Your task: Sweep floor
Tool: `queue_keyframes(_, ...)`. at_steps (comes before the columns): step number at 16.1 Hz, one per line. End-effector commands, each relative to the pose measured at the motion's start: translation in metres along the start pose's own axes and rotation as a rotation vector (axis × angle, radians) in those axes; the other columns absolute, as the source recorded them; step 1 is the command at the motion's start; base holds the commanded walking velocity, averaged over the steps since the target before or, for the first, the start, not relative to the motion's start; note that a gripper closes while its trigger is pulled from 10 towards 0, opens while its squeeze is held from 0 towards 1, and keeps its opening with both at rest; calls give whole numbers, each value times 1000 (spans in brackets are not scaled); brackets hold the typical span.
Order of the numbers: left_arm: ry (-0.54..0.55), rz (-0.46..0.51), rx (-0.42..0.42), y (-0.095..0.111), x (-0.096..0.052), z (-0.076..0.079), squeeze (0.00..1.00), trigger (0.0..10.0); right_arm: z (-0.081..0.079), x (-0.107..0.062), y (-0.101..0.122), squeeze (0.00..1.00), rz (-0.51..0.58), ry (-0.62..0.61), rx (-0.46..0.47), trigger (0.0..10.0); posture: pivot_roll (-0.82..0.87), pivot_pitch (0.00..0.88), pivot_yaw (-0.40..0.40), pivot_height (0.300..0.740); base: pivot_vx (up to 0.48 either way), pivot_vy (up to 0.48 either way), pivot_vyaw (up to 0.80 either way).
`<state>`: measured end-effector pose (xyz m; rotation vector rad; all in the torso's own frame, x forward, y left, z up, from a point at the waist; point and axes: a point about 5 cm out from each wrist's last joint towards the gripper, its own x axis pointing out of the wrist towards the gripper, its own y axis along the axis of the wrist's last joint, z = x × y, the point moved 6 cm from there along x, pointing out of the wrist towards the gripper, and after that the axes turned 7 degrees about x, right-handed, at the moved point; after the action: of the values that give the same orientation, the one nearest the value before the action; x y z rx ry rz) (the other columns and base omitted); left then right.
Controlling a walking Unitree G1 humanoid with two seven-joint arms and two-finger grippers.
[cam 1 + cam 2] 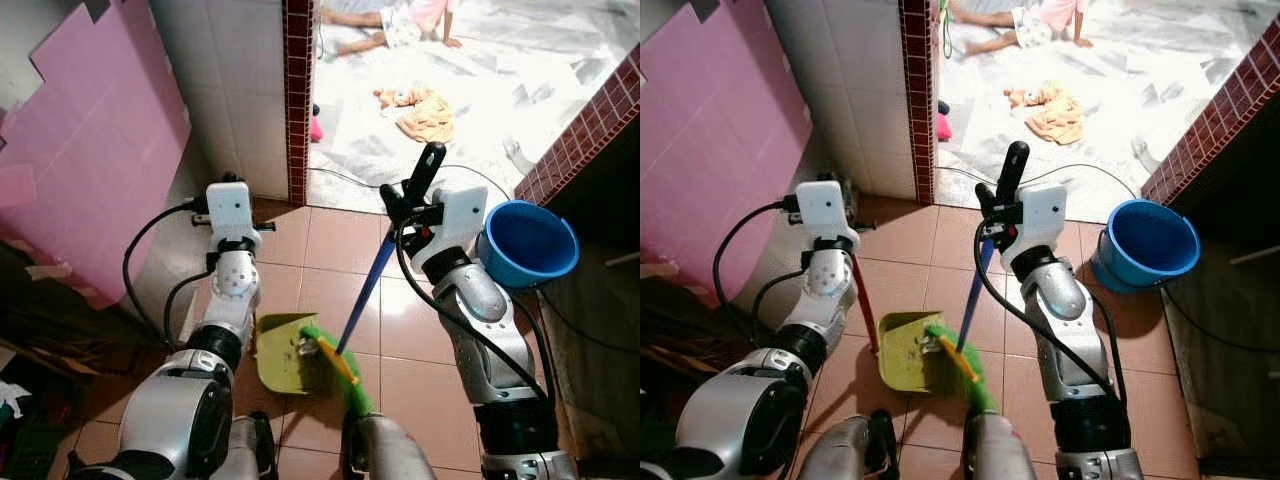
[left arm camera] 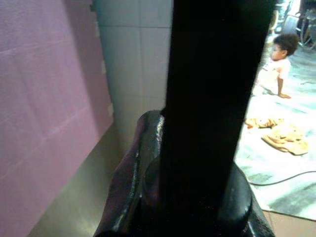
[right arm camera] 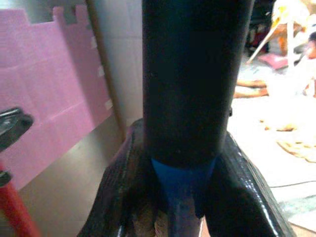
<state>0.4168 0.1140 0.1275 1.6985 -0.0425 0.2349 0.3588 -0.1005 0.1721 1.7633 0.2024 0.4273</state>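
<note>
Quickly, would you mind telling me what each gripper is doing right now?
Left gripper: closed on the red dustpan handle.
Right gripper: closed on the blue broom handle.

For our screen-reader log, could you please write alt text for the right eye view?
The right gripper holds a blue-handled broom, its green head at a yellow-green dustpan whose red handle the left gripper holds, on brown floor tiles. A blue bucket stands to the right.

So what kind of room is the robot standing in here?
Probably a tiled back room or washing area of a home: terracotta floor tiles, white wall tiles, a blue bucket, and a doorway where a person sits near an orange cloth.
</note>
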Motion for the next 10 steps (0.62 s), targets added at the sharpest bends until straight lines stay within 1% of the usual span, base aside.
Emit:
queue_keyframes(1,-37,-52,-17,-10,-5,13,0,10000,-8,4,14,0,39,42,35,10000,-246,233,-19,740,0,0,0)
queue_keyframes(2,-49,-49,-10,-9,-5,14,0,10000,-8,9,18,0,40,47,64,10000,-246,217,-13,740,0,0,0)
queue_keyframes(3,-25,-46,-11,-9,-5,11,0,10000,-10,12,23,0,46,59,72,10000,-245,210,-13,740,0,0,0)
queue_keyframes(4,-21,-66,-22,-11,-3,10,0,10000,-10,17,27,0,49,70,76,10000,-240,198,-13,740,0,0,0)
queue_keyframes(5,-13,-98,-48,-15,-2,8,0,10000,-8,20,30,0,57,69,65,10000,-235,192,-11,740,0,0,0)
queue_keyframes(6,-8,-131,-57,-18,0,7,0,10000,-4,24,38,0,80,60,42,10000,-229,185,-11,740,0,0,0)
queue_keyframes(7,-23,-126,-57,-17,1,8,0,10000,1,27,45,0,104,43,-4,10000,-224,177,-11,740,0,0,0)
queue_keyframes(8,-29,-146,-72,-18,3,7,0,10000,13,29,63,0,172,-28,-202,10000,-216,166,-9,740,0,0,0)
queue_keyframes(9,-37,-140,-96,-16,5,7,0,10000,18,31,71,0,203,-54,-235,10000,-206,154,-7,740,0,0,0)
queue_keyframes(10,-52,-128,-160,-10,8,9,0,10000,29,34,76,0,217,-105,-226,10000,-188,139,-6,740,0,0,0)
